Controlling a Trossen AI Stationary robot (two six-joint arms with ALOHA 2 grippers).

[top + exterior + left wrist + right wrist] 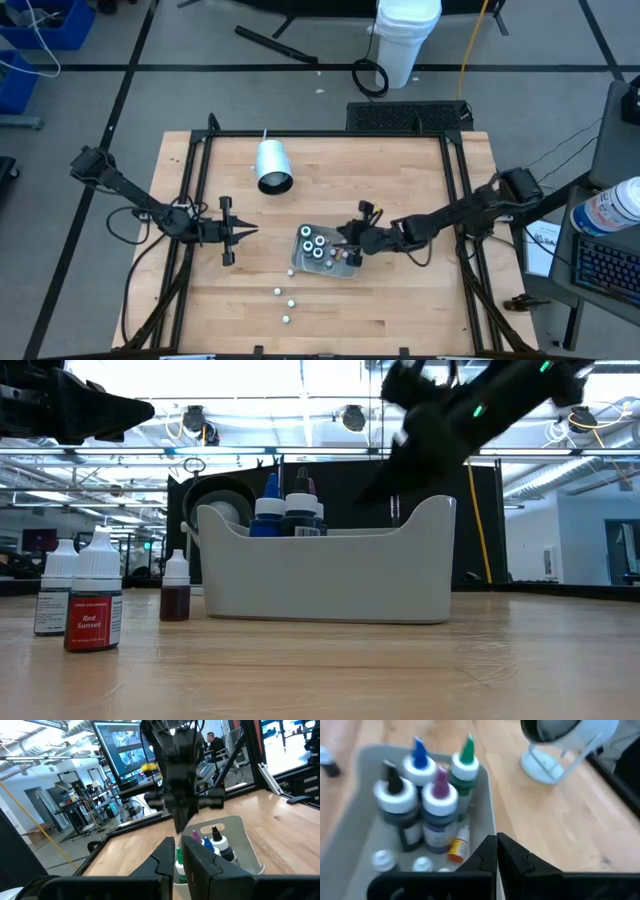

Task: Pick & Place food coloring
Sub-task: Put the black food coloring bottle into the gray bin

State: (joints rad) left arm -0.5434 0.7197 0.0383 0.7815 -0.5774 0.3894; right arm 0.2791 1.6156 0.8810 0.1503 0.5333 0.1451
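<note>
A grey tray [347, 266] sits in the middle of the table. Several food coloring bottles [432, 795] stand upright in it, white-collared with black, blue, purple and green tips. A small orange bottle [459, 845] lies on the tray floor. Four small bottles [287, 304] stand on the wood near the front edge and three of them also show in the low view [93, 605]. My right gripper [496, 845] is shut and empty, hovering over the tray's right rim [181, 827]. My left gripper [250, 232] waits slightly open and level, left of the tray.
A white lamp stands on its base behind the tray, toward the far left. Black frame rails [455, 190] run along the table's left, right and far edges. Bare wood lies at the front right.
</note>
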